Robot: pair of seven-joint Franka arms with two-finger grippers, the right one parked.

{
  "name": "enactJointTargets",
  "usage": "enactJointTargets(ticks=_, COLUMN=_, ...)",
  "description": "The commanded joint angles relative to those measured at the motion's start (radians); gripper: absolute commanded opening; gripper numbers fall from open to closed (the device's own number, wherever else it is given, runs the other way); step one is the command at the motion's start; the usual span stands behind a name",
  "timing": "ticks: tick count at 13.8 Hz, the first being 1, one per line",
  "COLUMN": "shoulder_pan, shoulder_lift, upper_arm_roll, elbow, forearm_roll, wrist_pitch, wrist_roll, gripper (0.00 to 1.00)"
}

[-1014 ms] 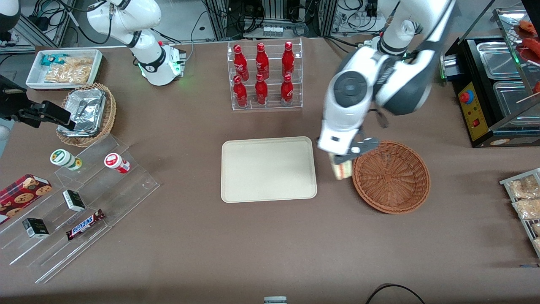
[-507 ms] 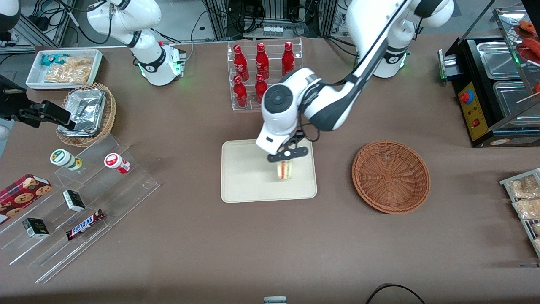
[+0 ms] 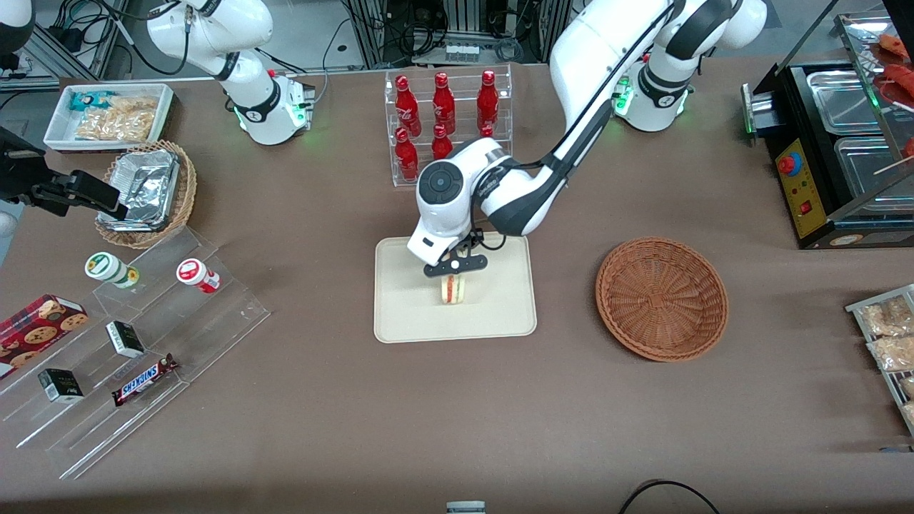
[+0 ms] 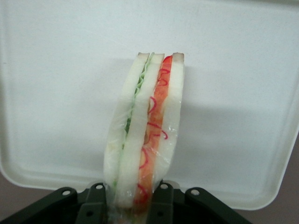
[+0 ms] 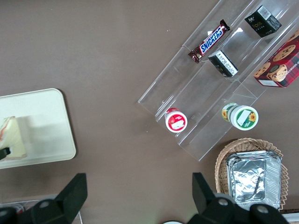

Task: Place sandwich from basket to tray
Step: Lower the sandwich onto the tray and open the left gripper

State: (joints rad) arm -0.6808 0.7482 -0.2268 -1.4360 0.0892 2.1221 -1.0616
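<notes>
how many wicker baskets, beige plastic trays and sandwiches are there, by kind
wicker baskets: 2, the reddish-brown basket and a lighter basket holding foil
beige plastic tray: 1
sandwich: 1, gripped by the tool over the tray
total: 4

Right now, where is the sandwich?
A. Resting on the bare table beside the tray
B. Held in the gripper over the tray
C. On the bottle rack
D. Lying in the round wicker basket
B: the gripper is shut on the sandwich, over the tray; the basket holds nothing.
</notes>
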Motion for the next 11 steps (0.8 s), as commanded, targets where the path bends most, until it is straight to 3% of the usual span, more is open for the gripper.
enactJointTargets(ticks=1, shoulder_pan=-0.019, shoulder_lift=0.039, upper_arm_roll=0.014, elbow=0.043, forearm_roll=0.004, wrist_pitch=0.009, wrist_roll=-0.020, gripper=0.31)
enactJointTargets(ticks=5, shoulder_pan=-0.031, shoulder_lift=0.042, upper_arm_roll=0.018, elbow=0.037, forearm_roll=0.011, wrist_pitch=0.010, wrist_roll=-0.032, gripper=0.33)
enactJointTargets(ticks=6, shoulder_pan=-0.031, shoulder_lift=0.042, upper_arm_roll=0.020, elbow=0.035, forearm_roll=0.012, wrist_pitch=0.010, wrist_roll=-0.032, gripper=0.40)
enactJointTargets(ticks=7, shoulder_pan=-0.031, shoulder_lift=0.042, upper_arm_roll=0.020, elbow=0.034, forearm_roll=0.012, wrist_pitch=0.010, wrist_roll=-0.031, gripper=0.65)
enactJointTargets(ticks=8, shoulder_pan=-0.031, shoulder_lift=0.040, upper_arm_roll=0.020, elbow=0.035, forearm_roll=0.012, wrist_pitch=0.009, wrist_roll=-0.032, gripper=0.98)
enactJointTargets(ticks=11, shoulder_pan=-0.028, shoulder_lift=0.026, upper_arm_roll=0.023, elbow=0.035, forearm_roll=0.011, wrist_pitch=0.001, wrist_roll=-0.034, gripper=1.00)
